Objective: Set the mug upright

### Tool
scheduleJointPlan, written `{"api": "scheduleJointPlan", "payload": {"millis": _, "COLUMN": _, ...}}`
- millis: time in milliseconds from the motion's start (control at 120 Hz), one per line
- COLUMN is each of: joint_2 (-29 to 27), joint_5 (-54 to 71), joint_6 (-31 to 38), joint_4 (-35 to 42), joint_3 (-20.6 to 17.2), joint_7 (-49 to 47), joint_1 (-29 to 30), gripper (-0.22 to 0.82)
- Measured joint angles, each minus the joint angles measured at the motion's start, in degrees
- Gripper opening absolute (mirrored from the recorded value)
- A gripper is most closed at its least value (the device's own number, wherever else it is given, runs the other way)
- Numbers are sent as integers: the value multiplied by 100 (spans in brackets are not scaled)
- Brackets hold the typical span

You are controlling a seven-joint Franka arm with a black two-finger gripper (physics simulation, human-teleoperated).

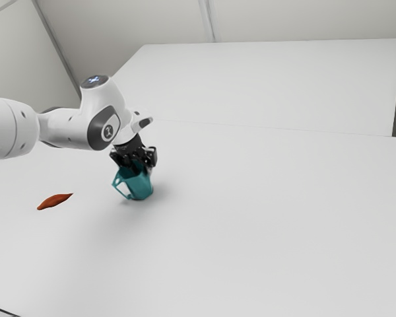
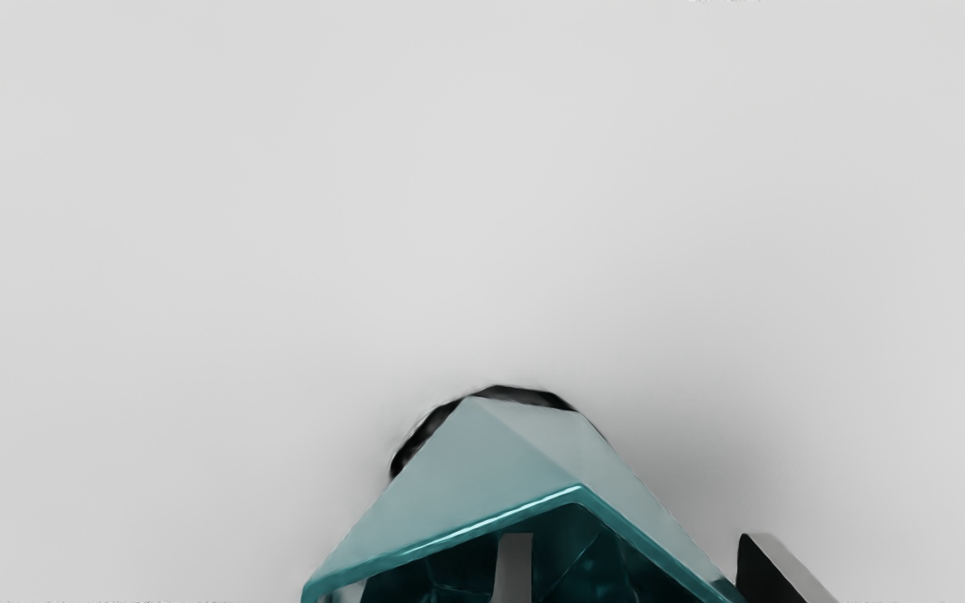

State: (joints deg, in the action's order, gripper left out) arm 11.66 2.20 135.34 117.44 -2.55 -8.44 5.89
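In the exterior view the black gripper points down at the mouth of the teal mug. The mug's mouth faces up toward the hand, its lower end is at the table, and its handle is on the exterior view's left; whether it leans slightly I cannot tell. The wrist view has the gripper open astride the wall of the mug: one finger reaches inside the mouth, the other is outside, close by the rim. A dark edge shows around the mug's far end.
An orange-red, pointed object lies on the white table, toward the exterior view's left from the mug. A pale raised panel or wall stands behind the table.
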Motion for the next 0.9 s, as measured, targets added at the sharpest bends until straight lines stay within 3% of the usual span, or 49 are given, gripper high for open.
{"api": "scheduleJointPlan", "payload": {"millis": 133, "joint_2": -111, "joint_5": -12, "joint_6": -30, "joint_4": -1, "joint_3": 0, "joint_7": 4, "joint_1": 0, "gripper": 39}}
{"api": "scheduleJointPlan", "payload": {"millis": 308, "joint_2": -312, "joint_5": -16, "joint_6": -127, "joint_4": -7, "joint_3": 0, "joint_7": 7, "joint_1": -118, "gripper": 51}}
{"api": "scheduleJointPlan", "payload": {"millis": 567, "joint_2": -902, "joint_5": -23, "joint_6": -662, "joint_4": -142, "joint_3": 45, "joint_7": 29, "joint_1": -466, "gripper": 58}}
{"api": "scheduleJointPlan", "payload": {"millis": 900, "joint_2": -1131, "joint_5": 304, "joint_6": -2145, "joint_4": -1469, "joint_3": 21, "joint_7": 259, "joint_1": -628, "gripper": 60}}
